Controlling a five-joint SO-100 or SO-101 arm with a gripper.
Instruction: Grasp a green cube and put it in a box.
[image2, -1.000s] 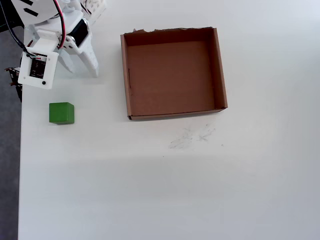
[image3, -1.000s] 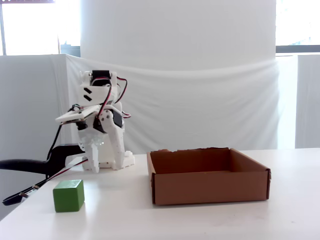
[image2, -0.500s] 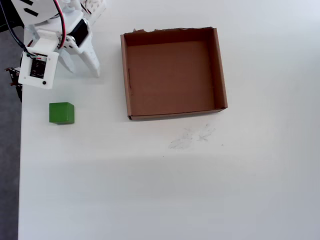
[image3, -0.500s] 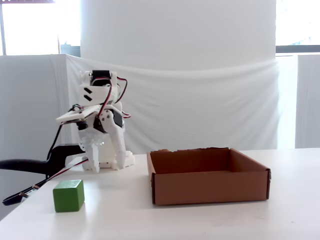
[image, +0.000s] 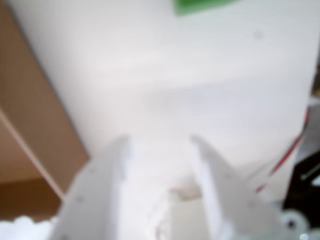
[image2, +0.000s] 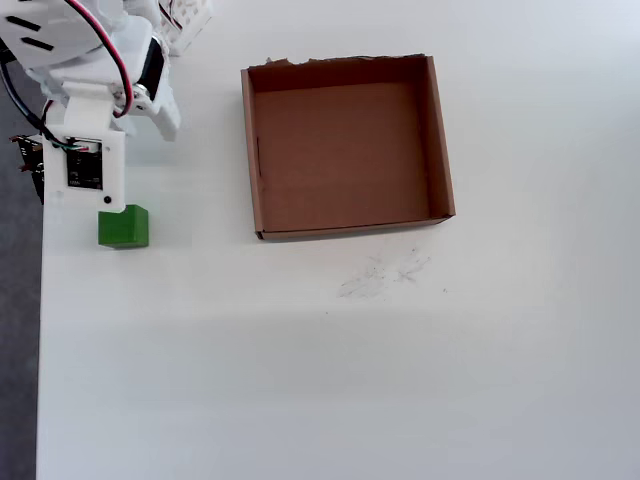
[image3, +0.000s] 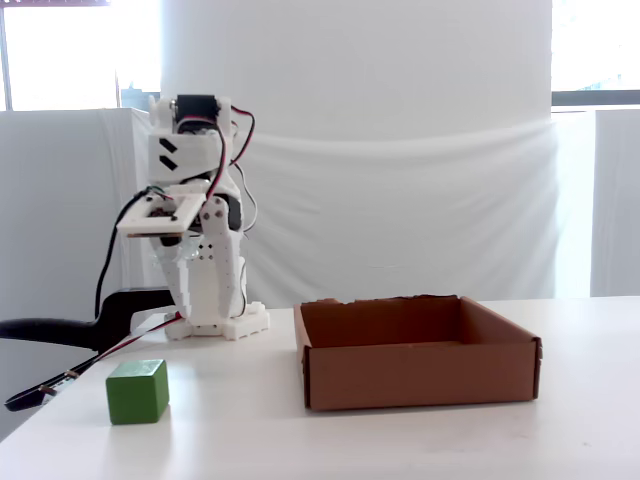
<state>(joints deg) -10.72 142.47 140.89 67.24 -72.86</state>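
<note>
Over the left edge of the table (image2: 330, 380), as the overhead view shows it, we are swinging the arm round toward the cube (image2: 124, 228). Half a second ago the wrist was angled toward the box (image2: 346, 148); now it is pointing down the picture, and its camera board is covering the cube's upper edge. From the fixed view, the arm is standing taller and squarer than before, with the cube (image3: 138, 391) sitting untouched on the table ahead of it, well apart from the box (image3: 418, 349).

Our gripper (image: 159, 142) is holding nothing; the wrist view (blurred) is showing the two fingers moderately apart with bare table between them. The cube (image: 200, 6) is appearing only as a green sliver at the top of that view, off to the right of the gap.

We are judging this as the aiming step: the arm is lining up, but reaching out and lowering over the cube are not yet done, and the box is lying empty.
</note>
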